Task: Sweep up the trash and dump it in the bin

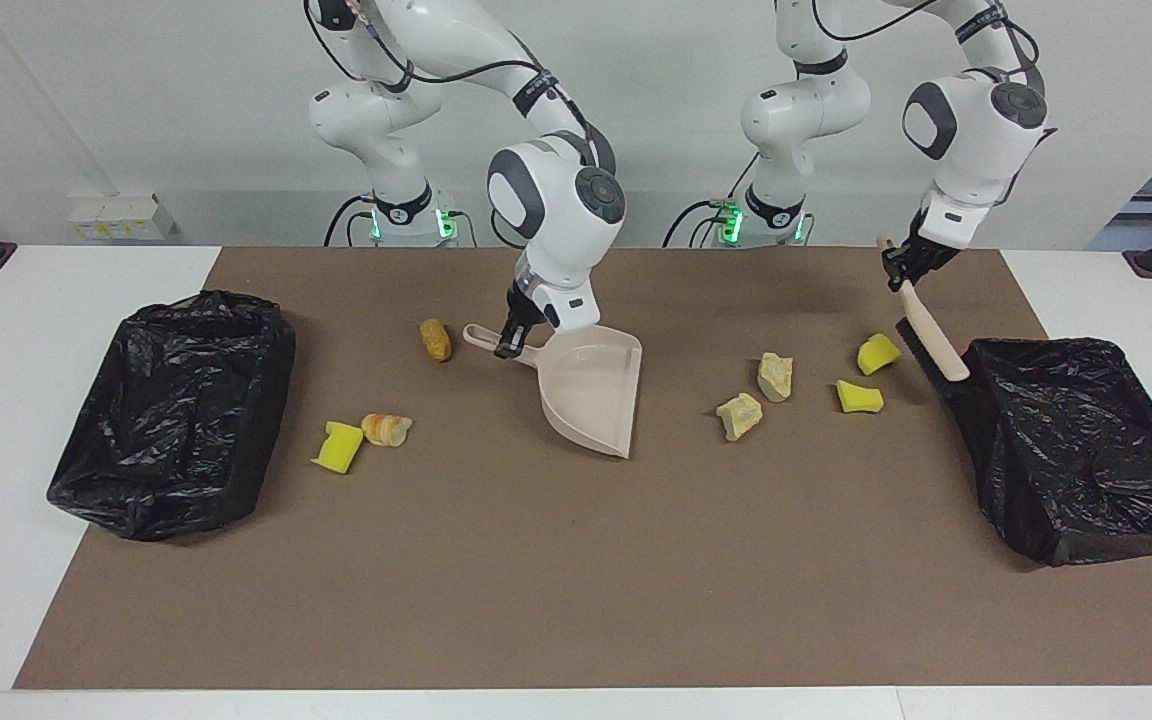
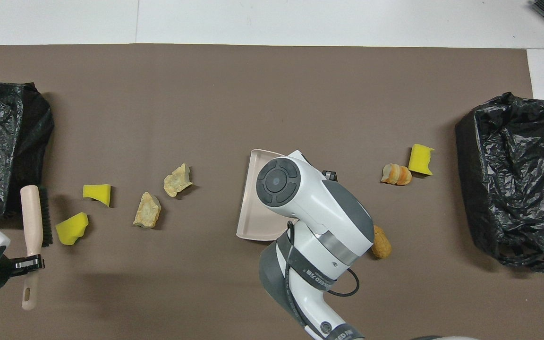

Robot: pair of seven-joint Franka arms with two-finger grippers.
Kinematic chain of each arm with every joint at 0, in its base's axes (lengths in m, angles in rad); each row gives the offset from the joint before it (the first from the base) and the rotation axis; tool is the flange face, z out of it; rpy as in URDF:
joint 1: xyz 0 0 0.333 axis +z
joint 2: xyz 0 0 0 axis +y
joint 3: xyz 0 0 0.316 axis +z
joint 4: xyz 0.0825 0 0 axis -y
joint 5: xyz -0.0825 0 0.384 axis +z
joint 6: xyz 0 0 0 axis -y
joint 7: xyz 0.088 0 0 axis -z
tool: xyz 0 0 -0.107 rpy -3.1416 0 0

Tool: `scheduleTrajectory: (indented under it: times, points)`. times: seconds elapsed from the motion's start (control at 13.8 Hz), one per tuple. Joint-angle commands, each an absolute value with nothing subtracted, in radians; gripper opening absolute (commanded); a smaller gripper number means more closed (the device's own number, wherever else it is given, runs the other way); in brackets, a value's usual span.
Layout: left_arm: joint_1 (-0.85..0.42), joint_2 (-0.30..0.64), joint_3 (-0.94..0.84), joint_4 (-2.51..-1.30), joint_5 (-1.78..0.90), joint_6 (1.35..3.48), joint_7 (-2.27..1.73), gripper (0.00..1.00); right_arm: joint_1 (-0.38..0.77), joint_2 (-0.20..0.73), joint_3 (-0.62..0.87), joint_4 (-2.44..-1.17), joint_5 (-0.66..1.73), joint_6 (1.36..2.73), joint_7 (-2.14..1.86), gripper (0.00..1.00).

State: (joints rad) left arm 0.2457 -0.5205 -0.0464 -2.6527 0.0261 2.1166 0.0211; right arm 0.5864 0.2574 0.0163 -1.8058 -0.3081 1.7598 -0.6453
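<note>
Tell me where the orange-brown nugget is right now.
The orange-brown nugget lies on the brown mat beside the dustpan handle, nearer the robots than the yellow sponge chunk.

The table mat [image 1: 536, 560] looked like matt brown paper or felt, smooth and unshiny. Both bin liners [image 1: 176, 410] [image 1: 1066, 450] were thin black plastic film, crinkled and glossy. The dustpan [image 1: 591, 395] appeared to be smooth beige plastic with a soft sheen, and the brush [image 1: 926, 335] had a like-coloured handle with dark bristles. The yellow scraps [image 1: 338, 446] looked like porous sponge, the cream lumps [image 1: 774, 376] rough and crumbly, the orange-brown nugget [image 1: 435, 339] coarse-skinned. The arm casings [image 1: 561, 215] were glossy white plastic.
</note>
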Motion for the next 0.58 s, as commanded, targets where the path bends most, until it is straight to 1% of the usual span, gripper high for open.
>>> scheduleTrajectory:
  times: [0.0,0.15,0.36,0.51]
  points:
    - [0.27,-0.565,-0.044,-2.727,0.034,2.175,0.067,0.0,0.581,0.262,0.023,-1.789,-0.33,1.736,-0.632,0.0]
    - [0.298,-0.536,-0.046,-2.734,0.034,2.178,0.068,0.0,0.581,0.267,0.023,-1.789,-0.322,1.74,-0.63,0.0]
    - [0.276,-0.477,-0.048,-2.729,0.034,2.194,0.055,0.0,0.58,0.268,0.025,-1.79,-0.318,1.743,-0.63,0.0]
    - [0.201,-0.427,-0.049,-2.72,0.029,2.221,0.049,0.0,0.58,0.268,0.026,-1.792,-0.318,1.743,-0.63,0.0]
